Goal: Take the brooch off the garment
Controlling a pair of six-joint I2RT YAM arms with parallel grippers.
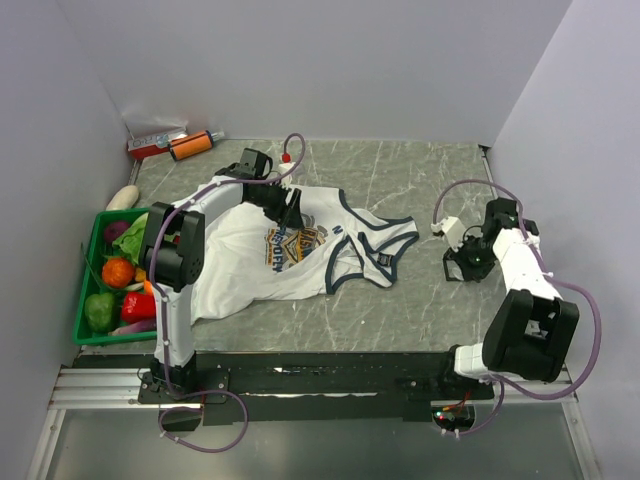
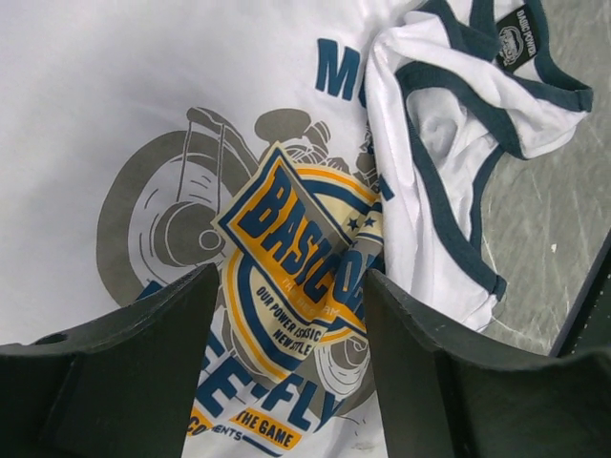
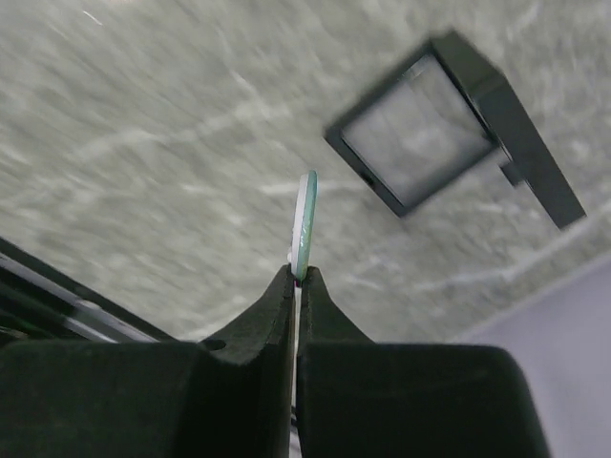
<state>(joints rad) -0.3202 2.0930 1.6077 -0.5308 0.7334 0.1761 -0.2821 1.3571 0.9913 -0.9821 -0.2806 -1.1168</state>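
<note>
The white jersey (image 1: 250,262) with navy trim lies crumpled on the grey table, its blue-and-gold chest graphic (image 1: 296,243) facing up. My left gripper (image 1: 287,213) hangs open just above that graphic; the left wrist view shows the graphic (image 2: 291,253) between my spread fingers (image 2: 143,363). My right gripper (image 1: 462,262) is off the cloth at the right of the table. In the right wrist view it (image 3: 300,277) is shut on a thin flat green-and-white disc, the brooch (image 3: 305,221), seen edge-on above the bare table.
A green basket (image 1: 84,300) of vegetables stands at the left edge. An orange tool (image 1: 190,145) and a red one lie at the back left corner. A dark square frame (image 3: 449,124) lies on the table near my right gripper. Walls close in both sides.
</note>
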